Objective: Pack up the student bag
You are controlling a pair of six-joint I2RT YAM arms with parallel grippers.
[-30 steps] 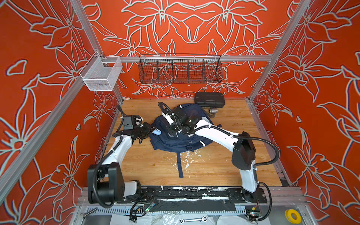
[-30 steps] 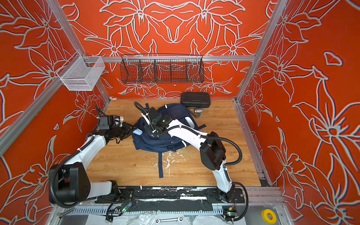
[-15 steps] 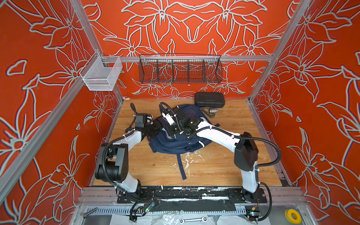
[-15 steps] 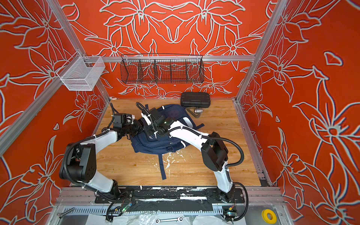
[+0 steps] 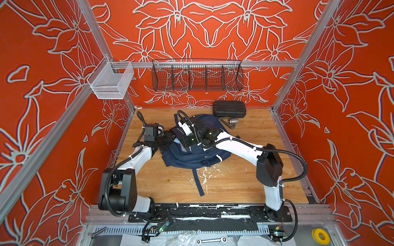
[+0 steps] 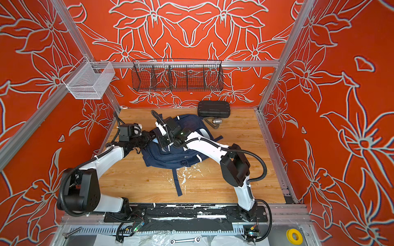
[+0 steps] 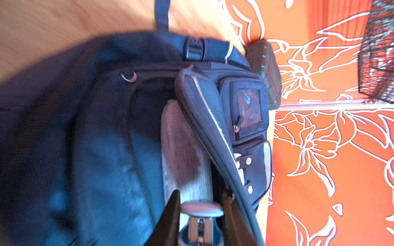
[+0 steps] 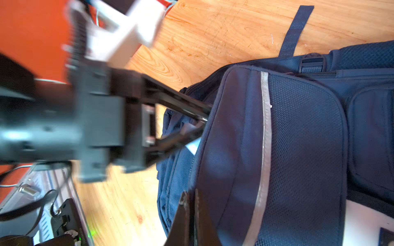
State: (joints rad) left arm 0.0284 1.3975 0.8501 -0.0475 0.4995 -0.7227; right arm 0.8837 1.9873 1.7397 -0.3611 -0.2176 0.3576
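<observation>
We judge the step in hand to be feeding a flat grey item [image 7: 183,149] into the main compartment of the student bag [image 5: 191,155]. The bag lies flat around the middle of the wooden table [image 5: 234,181], a little toward its back edge, with one strap trailing toward the front edge. A black case [image 5: 229,108] sits against the back edge, just beyond the bag.

Our left gripper [image 7: 202,196] is clamped on the near end of the item, whose far end already lies inside the unzipped mouth. In the right wrist view we see those jaws reaching in under the flap [image 8: 277,138]. Our right gripper [image 8: 189,198] is pressed together on the flap's edge, pinching the fabric and lifting it off the opening.

To do this well, we want the right arm to hold the flap high and slightly back, so the mouth gapes and the soft bag cannot slide with the push. We should drive the item straight along the bag's length, flat against the inner wall, and watch that its leading corners do not catch the zipper teeth [image 7: 136,149]. We release only once most of it is inside, because a shallow drop may let it tip out. How deep the compartment runs we cannot tell, since the flap hides it.
</observation>
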